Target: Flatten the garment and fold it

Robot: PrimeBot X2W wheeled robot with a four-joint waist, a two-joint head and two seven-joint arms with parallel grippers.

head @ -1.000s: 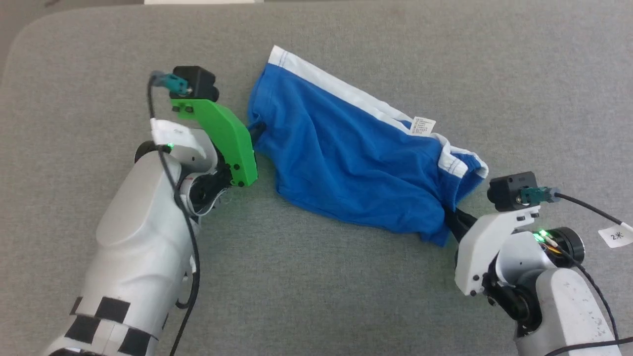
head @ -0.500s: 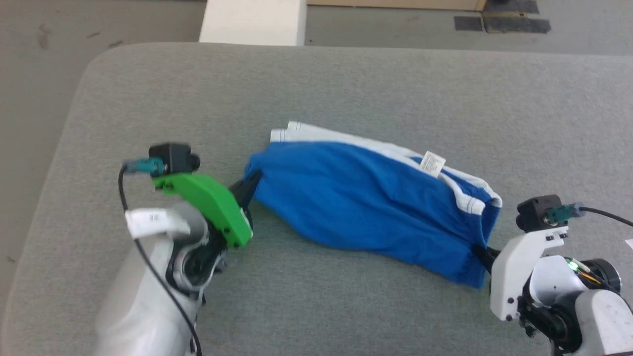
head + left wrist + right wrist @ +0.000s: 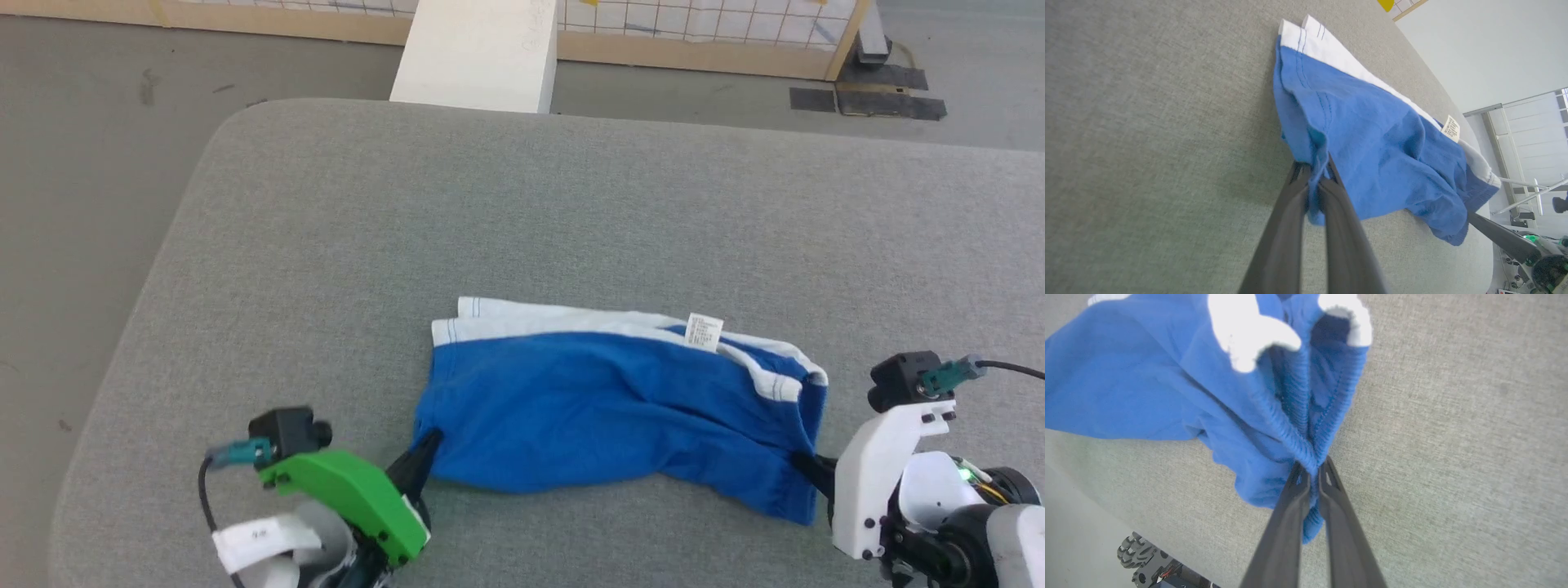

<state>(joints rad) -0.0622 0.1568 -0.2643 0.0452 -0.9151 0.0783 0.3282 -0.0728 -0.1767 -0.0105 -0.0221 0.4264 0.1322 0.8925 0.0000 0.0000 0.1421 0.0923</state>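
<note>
The garment (image 3: pixel 604 404), bright blue shorts with a white waistband along the far edge and a small white tag (image 3: pixel 704 331), lies stretched sideways on the grey table (image 3: pixel 522 212). My left gripper (image 3: pixel 426 446) is shut on its near left corner; in the left wrist view the blue cloth (image 3: pixel 1372 143) is pinched between the dark fingers (image 3: pixel 1286 228) of that gripper (image 3: pixel 1314 173). My right gripper (image 3: pixel 798 462) is shut on the near right corner, where the right wrist view shows ribbed blue hem (image 3: pixel 1290 428) bunched in the gripper (image 3: pixel 1312 467).
The grey padded table has a rounded far left corner and floor beyond its left edge. A white block (image 3: pixel 478 53) stands just behind the table's far edge, with a gridded wooden barrier (image 3: pixel 702 20) further back. Bare table stretches beyond the garment.
The head camera has tilted up, showing more table and the floor beyond. Both grippers have drawn the garment toward the near edge and straightened it, keeping hold of its corners.
</note>
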